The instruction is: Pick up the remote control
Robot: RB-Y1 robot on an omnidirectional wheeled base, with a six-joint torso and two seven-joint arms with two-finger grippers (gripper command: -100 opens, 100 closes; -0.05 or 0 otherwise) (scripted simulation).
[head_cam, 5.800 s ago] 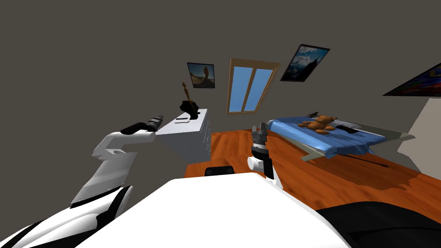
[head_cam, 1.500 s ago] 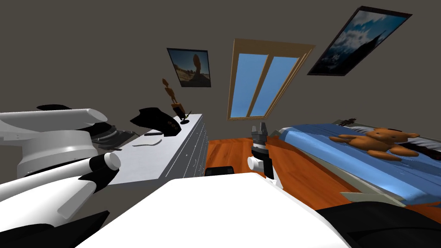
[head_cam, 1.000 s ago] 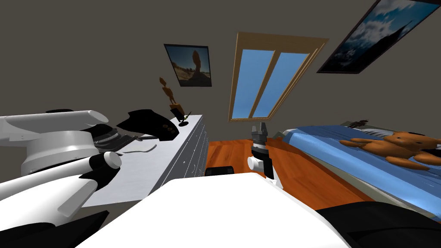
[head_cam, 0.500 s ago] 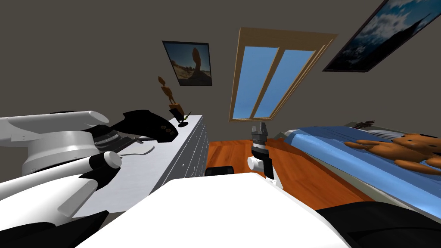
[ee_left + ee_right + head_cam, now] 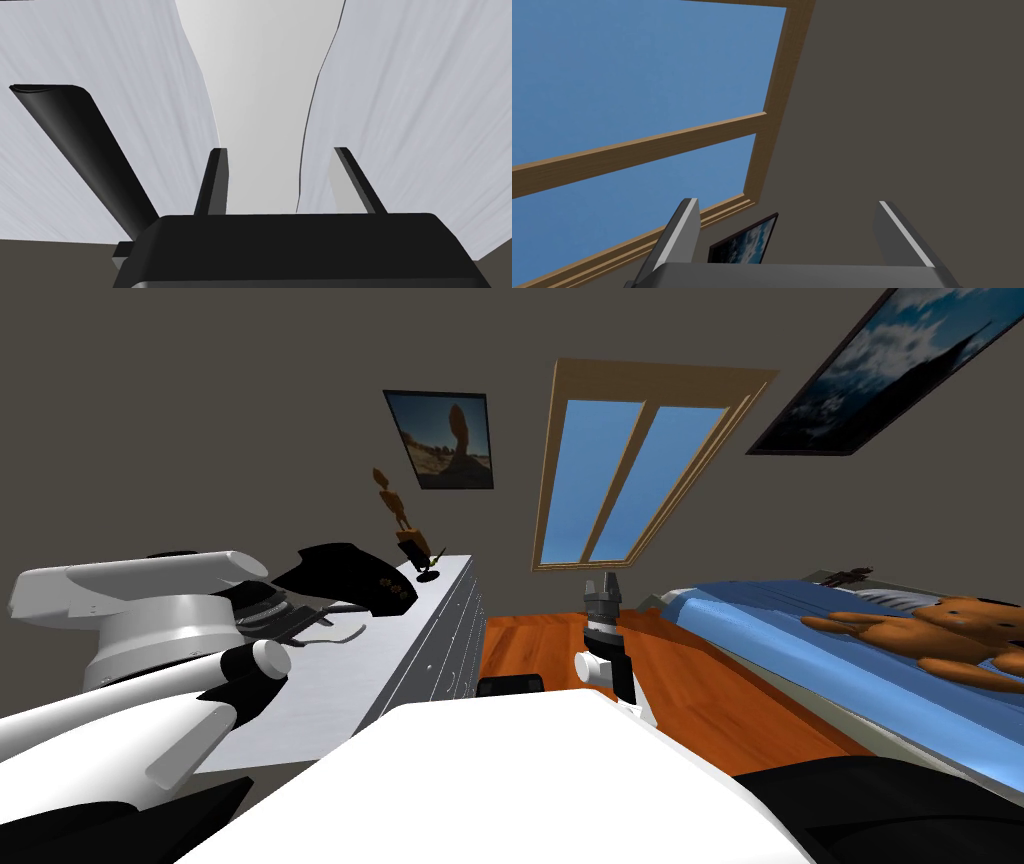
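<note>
The remote control (image 5: 80,150) is a slim, glossy black bar with a rounded far end, lying flat on the pale grey-white desk (image 5: 425,100) on the left of the room. The left pincer (image 5: 280,150) hangs low over the desk with its blades apart; the remote lies just beside one blade, outside the gap, and a pale grey sheet (image 5: 260,75) with curved edges lies under the gap. The right pincer (image 5: 786,201) is raised in front of me, blades apart
</note>
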